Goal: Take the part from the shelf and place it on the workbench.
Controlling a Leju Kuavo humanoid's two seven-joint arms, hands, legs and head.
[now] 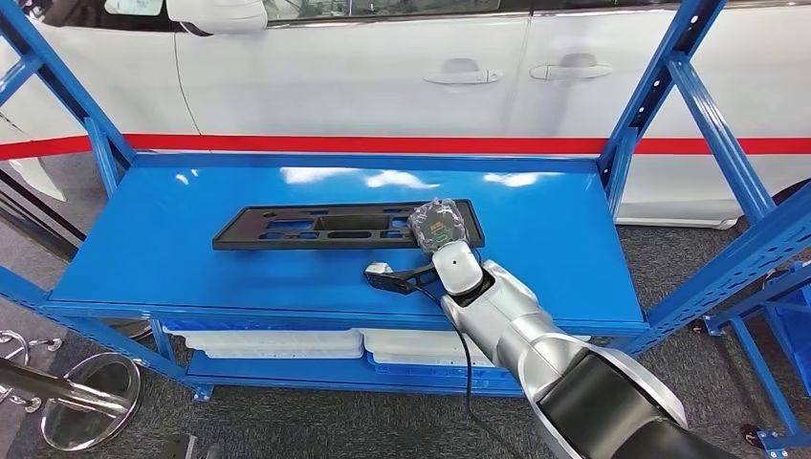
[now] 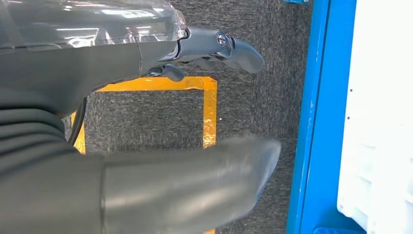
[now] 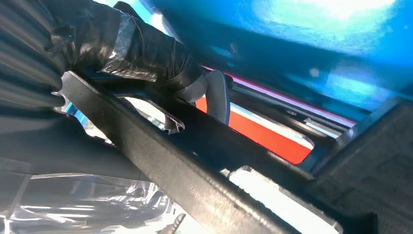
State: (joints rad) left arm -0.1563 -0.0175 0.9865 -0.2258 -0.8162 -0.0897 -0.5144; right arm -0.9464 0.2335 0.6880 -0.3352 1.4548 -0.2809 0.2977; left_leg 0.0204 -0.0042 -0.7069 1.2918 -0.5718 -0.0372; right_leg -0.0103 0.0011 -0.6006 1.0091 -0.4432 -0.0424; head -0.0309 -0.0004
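- The black plastic part is tilted up off the blue shelf, lengthwise along it and nearer the back edge than the front.
- The right hand is at the part's right end; the right wrist view shows its fingers wrapped over the part's edge, gripping it.
- The left hand hangs over grey carpet with a yellow taped outline, fingers apart, holding nothing.
- A white car stands behind the shelf.
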